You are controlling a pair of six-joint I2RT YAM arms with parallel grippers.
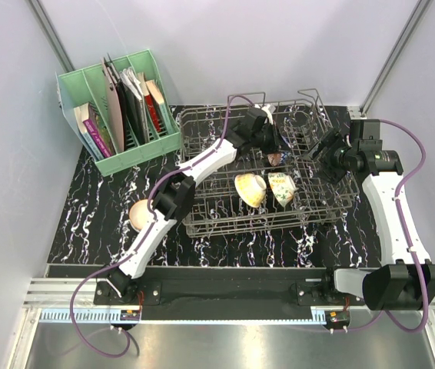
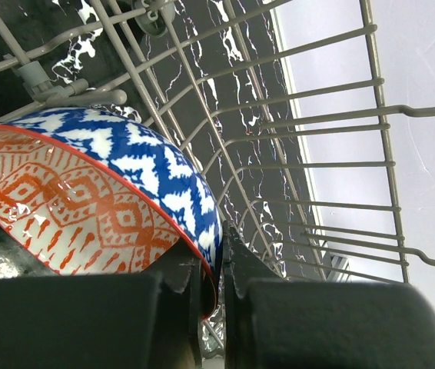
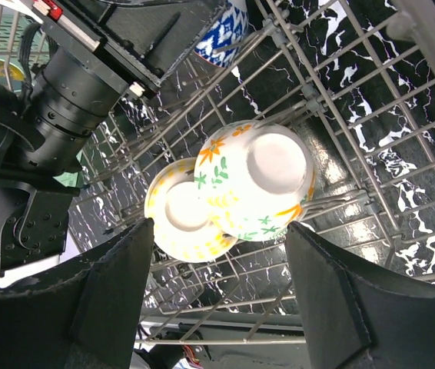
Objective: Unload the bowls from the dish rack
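A black worktop [image 1: 94, 211] veined with white like marble carries everything. Across its middle sits the dish rack [image 1: 202, 223], a rectangular basket of thin grey wire with upright tines and looped handles. Behind its left corner, just beside it, a mint-green plastic file holder [image 1: 75, 86] stands packed with books and folders. The left arm [image 1: 202, 163] stretches diagonally over the rack's left end and partly hides a pale round bowl [image 1: 137, 214] lying on the worktop outside the rack. Inside, two glossy ceramic bowls lean on edge, touching: a tan-yellow bowl [image 1: 250, 189] and a floral bowl [image 3: 260, 177] with orange and green sprigs. The right tool [image 3: 217, 254] hangs spread wide above this pair, gripping nothing. Farther back, among the tines, the left tool [image 2: 214, 257] is pinched narrow on the rim of the blue-and-white bowl [image 2: 137, 165], which is zigzag-patterned on one face and orange-red on the other.
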